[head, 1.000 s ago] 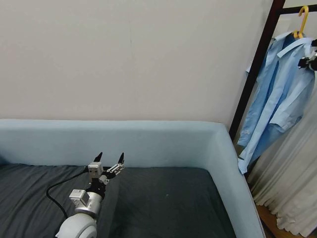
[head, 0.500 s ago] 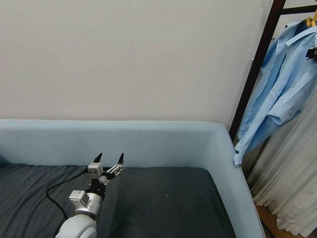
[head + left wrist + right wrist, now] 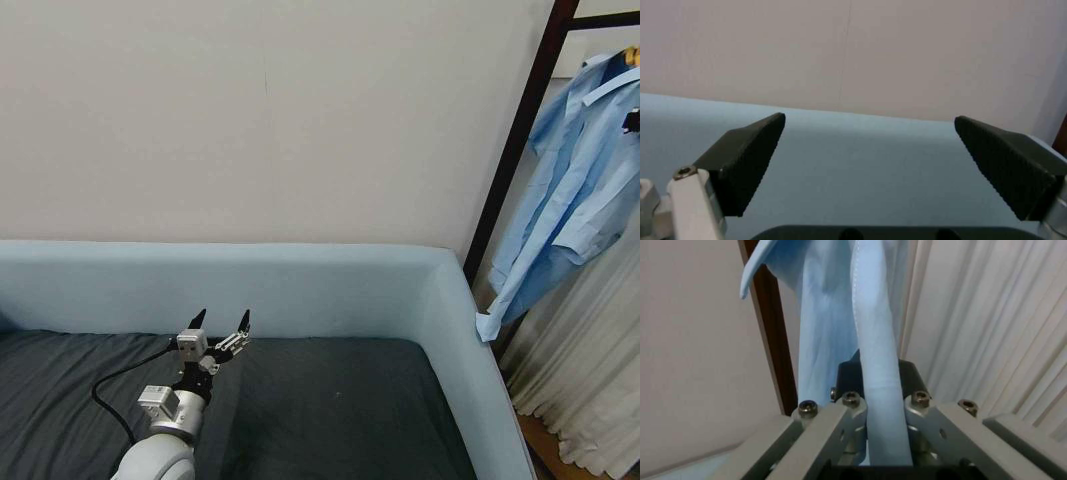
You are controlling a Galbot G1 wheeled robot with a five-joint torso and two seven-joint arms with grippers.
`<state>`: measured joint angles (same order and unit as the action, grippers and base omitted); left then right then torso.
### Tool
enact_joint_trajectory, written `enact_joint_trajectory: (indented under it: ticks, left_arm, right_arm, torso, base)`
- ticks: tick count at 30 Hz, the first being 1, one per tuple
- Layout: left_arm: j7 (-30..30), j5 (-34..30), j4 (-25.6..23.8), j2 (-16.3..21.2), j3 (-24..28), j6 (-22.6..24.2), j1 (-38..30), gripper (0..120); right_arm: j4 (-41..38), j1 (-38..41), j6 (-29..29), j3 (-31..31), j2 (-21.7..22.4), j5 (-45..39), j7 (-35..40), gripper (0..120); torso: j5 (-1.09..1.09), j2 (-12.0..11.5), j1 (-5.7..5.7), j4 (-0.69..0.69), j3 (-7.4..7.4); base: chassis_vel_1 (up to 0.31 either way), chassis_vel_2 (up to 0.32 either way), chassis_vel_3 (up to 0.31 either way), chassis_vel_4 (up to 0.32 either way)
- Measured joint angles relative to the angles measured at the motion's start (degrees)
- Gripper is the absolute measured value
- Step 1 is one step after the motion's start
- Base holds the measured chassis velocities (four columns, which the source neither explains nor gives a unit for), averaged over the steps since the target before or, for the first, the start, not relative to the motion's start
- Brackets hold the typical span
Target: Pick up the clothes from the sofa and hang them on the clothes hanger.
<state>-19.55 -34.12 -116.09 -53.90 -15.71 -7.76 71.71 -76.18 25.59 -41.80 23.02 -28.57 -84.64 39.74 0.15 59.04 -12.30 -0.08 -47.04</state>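
Two grippers, two states: my right gripper [image 3: 881,401] is clamped on a fold of the light blue shirt [image 3: 575,170], which hangs just beside the dark rack [image 3: 515,140] post. My left gripper [image 3: 223,316] hovers well apart from the rack, over the sofa [image 3: 300,285] seat, its fingers spread wide with nothing between them

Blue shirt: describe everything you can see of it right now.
The blue shirt is a light blue garment of thin woven cloth with a collar and a sleeve. It hangs long and loosely creased from a yellow hanger, beside the dark rack post and in front of a pale curtain. Its lower hem dangles near the corner of the sofa. The right gripper is shut on a stitched edge of it.
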Motion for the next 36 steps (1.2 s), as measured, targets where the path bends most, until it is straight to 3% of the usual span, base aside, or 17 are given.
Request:
enact_joint_trajectory:
  ticks: [5,18,21,24,26,27,31,36]
  left_arm:
    - [0.0,0.1,-0.1,-0.1,0.0,-0.1,0.2,100]
    - [0.0,0.1,-0.4,0.0,-0.3,-0.2,0.6,100]
    - [-0.1,0.1,-0.6,0.0,-0.3,-0.3,0.7,100]
    - [-0.1,0.1,-0.6,0.0,-0.3,-0.3,0.6,100]
    - [-0.1,0.1,-0.7,-0.3,-0.3,-0.3,0.5,100]
    - [-0.1,0.1,-0.7,-0.3,-0.3,-0.3,0.5,100]
    - [-0.1,-0.2,-1.4,-1.3,-0.2,0.0,0.5,100]
    - [-0.1,0.0,-2.2,-2.2,-0.3,0.2,1.3,100]
  right_arm:
    - [-0.5,0.0,0.0,0.0,0.2,0.0,-1.0,4]
    - [-7.0,-4.4,0.0,-4.3,3.3,0.2,-1.3,47]
    - [-14.1,-12.6,0.0,-13.2,7.9,0.1,-2.1,63]
    - [-18.8,-18.6,0.8,-18.0,10.9,1.3,-4.0,70]
    - [-25.2,-24.8,4.4,-21.3,14.8,3.7,-6.7,83]
    - [-25.2,-24.8,4.4,-21.3,14.8,3.7,-6.7,83]
    - [-34.5,-29.9,13.2,-23.8,17.9,4.8,-7.4,98]
    - [-40.3,-31.2,17.9,-24.8,19.1,2.6,-7.9,100]
  torso:
    - [0.01,0.0,0.0,0.0,0.0]
    - [0.0,0.0,-0.01,0.02,0.0]
    - [0.0,0.0,-0.01,0.02,0.0]
    - [0.01,0.0,0.0,-0.03,0.0]
    - [0.04,0.0,0.0,-0.05,0.01]
    - [0.04,0.0,0.0,-0.05,0.01]
    - [-0.02,0.0,0.0,0.04,0.0]
    - [-0.02,0.0,0.0,0.01,0.0]
  base:
    - [0.0,0.0,0.0,0.0]
    - [0.0,0.0,0.0,0.0]
    - [0.0,0.0,0.0,0.0]
    - [0.0,0.0,0.0,0.0]
    - [0.0,0.0,0.0,0.0]
    - [0.0,0.0,0.0,0.0]
    - [0.0,0.0,0.0,0.0]
    - [0.0,0.0,0.0,0.0]
